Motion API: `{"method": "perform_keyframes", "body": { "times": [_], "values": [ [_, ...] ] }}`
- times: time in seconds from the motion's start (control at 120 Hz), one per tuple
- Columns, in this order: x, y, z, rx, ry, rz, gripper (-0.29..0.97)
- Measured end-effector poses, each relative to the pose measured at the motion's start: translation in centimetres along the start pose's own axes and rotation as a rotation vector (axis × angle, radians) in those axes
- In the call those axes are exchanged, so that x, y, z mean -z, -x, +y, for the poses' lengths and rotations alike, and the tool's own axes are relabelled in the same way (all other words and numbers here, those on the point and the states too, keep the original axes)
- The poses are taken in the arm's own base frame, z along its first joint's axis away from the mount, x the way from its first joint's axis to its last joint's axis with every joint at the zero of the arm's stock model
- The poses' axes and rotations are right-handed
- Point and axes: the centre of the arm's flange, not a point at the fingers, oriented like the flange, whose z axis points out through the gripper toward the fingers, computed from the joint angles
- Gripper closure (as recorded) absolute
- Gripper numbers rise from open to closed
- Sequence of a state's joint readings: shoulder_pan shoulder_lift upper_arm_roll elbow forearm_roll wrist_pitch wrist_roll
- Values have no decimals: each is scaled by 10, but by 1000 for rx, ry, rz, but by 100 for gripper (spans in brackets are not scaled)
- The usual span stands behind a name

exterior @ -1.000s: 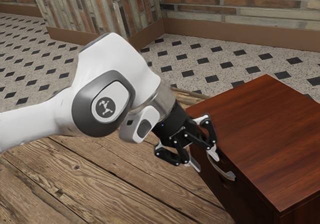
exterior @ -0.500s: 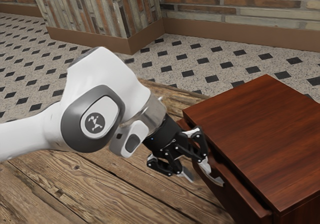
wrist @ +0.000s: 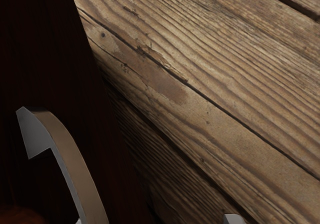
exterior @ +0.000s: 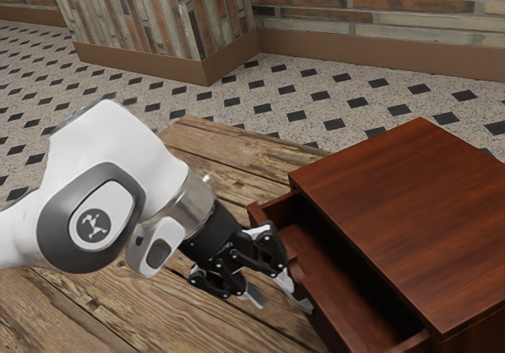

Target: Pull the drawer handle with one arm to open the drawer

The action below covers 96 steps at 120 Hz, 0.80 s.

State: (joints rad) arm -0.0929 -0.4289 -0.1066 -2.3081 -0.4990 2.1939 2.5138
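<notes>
The tool [exterior: 278, 284] hooks the handle [exterior: 304, 303] from behind with one finger, its fingers wide apart. The drawer [exterior: 272, 211] stands well out of the cabinet [exterior: 410, 203], over the worktop [exterior: 213, 152]. As I judge it, a pull off the drawer's own line could bind it in the cabinet or slip the thin handle from the hooked finger. Too long a pull could bring it right out. Planks stretch on toward the exterior view's lower left, giving room to retreat. The worktop's far edge borders the floor [exterior: 331, 92].
</notes>
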Motion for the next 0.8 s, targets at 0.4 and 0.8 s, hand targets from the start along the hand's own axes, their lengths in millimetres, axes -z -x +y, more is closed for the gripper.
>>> {"method": "perform_keyframes", "body": {
  "times": [0.4, 0.8],
  "values": [
    [18, -10, 39, 0, -30, -7, 63],
    [25, -28, 45, -53, -32, -13, 58]
  ]
}}
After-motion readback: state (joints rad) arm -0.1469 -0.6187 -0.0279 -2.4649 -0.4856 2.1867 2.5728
